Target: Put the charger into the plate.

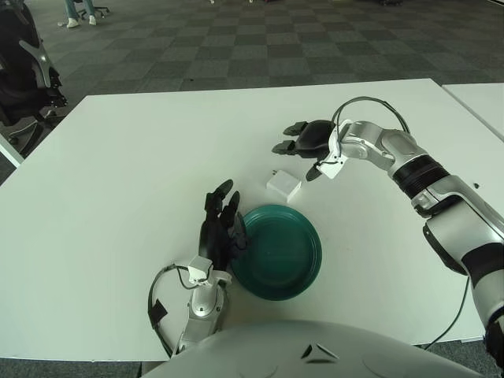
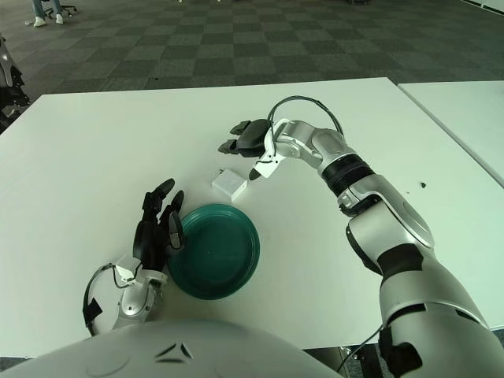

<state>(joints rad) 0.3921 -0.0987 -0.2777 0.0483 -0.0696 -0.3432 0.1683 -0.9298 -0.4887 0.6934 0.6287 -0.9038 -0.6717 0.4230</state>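
The right hand (image 1: 303, 144) hovers with fingers spread and empty, just beyond the white charger (image 1: 283, 186), placed for a reach down onto it. The charger lies on the white table (image 1: 126, 173) just beside the green plate (image 1: 277, 250) (not in it). The left hand (image 1: 220, 224), fingers loosely apart, shows at the plate's left rim. Checkered carpet lies beyond.

the plate (image 1: 295, 260) looks like smooth teal plastic with a slight sheen, and the charger (image 1: 283, 186) like smooth white plastic, fairly matt. the table (image 1: 126, 181) has a smooth, matt white top, while the right hand (image 1: 303, 146) and left hand (image 1: 222, 228) have matt black fingers on arms cased in glossy silver-grey shells.
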